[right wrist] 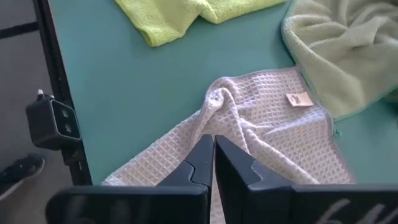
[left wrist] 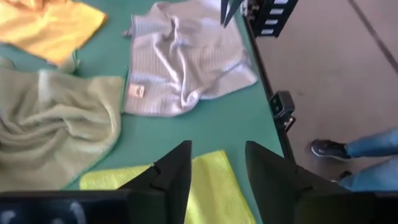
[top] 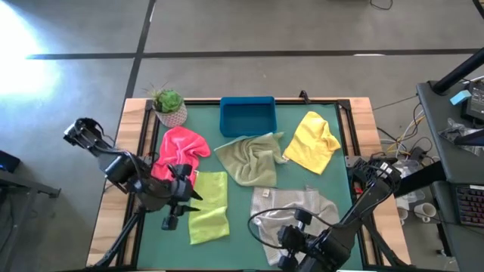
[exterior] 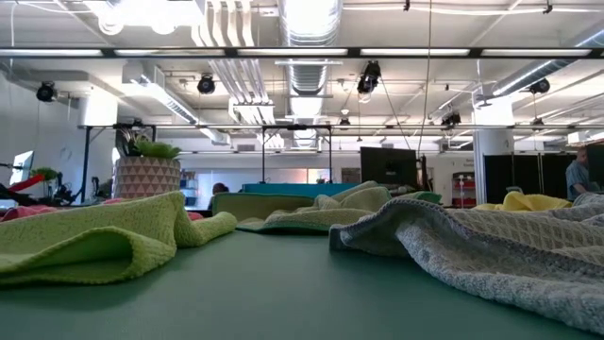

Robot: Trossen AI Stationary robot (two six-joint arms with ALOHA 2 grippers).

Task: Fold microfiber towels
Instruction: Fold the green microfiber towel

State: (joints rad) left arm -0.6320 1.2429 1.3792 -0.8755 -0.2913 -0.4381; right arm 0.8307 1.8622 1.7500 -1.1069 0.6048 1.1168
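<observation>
Five towels lie on the green table. The lime green towel (top: 209, 208) lies folded at the near left, with my left gripper (left wrist: 217, 165) open high above its left part (left wrist: 211, 186) and touching nothing. Behind it lies the hot pink towel (top: 181, 146), crumpled. The olive towel (top: 249, 159) is bunched in the middle and the yellow towel (top: 314, 141) lies at the far right. The light grey towel (right wrist: 261, 124) is rumpled at the near right, with my right gripper (right wrist: 213, 146) shut over its near part. My right gripper points slanting down at the grey towel's near part (right wrist: 233, 134) with its fingers shut. The fingertips do not touch the cloth. The towel lies slack on the table with a raised wrinkle (right wrist: 217, 99) just beyond the tips.
A blue tray (top: 247, 117) stands at the far middle and a potted plant (top: 168, 106) at the far left corner. Black rails (right wrist: 59, 87) run along the table's edges. A person's shoe and leg (left wrist: 348, 149) show beyond the near edge.
</observation>
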